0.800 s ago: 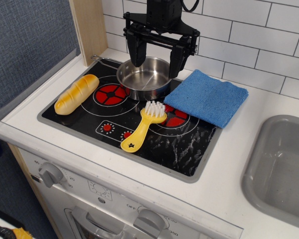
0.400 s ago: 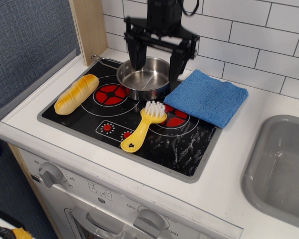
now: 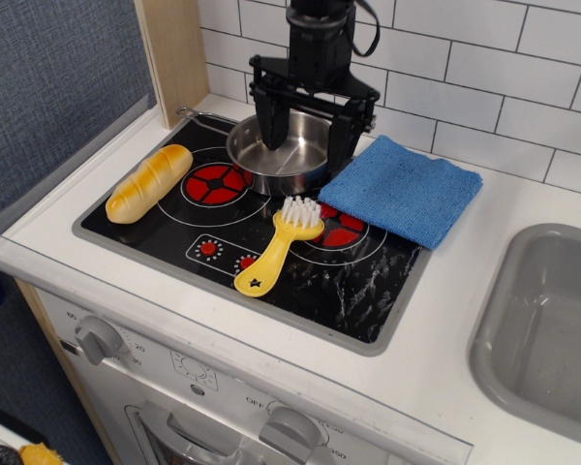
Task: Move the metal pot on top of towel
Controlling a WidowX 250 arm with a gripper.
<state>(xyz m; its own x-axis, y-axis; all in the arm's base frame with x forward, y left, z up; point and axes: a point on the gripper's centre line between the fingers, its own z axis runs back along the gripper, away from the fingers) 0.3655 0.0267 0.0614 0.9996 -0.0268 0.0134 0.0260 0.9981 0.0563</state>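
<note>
The metal pot [image 3: 271, 160] sits on the back of the black stovetop [image 3: 174, 232], its thin handle [image 3: 205, 118] pointing back left. The blue towel [image 3: 402, 189] lies just right of the pot, partly on the stovetop and partly on the white counter. My black gripper [image 3: 304, 136] hangs straight down over the pot, open. Its left finger [image 3: 270, 121] reaches inside the pot bowl and its right finger [image 3: 338, 136] stands at the pot's right rim, next to the towel's left edge.
A bread loaf [image 3: 148, 182] lies on the stovetop's left side. A yellow dish brush [image 3: 276, 247] lies in front of the pot. A grey sink basin [image 3: 552, 329] is at the right. A wooden post [image 3: 174, 58] and tiled wall stand behind.
The gripper has come down toward the pot and its fingers have stayed just as far apart, the left one now inside the bowl. The pot, towel and other things have not moved.
</note>
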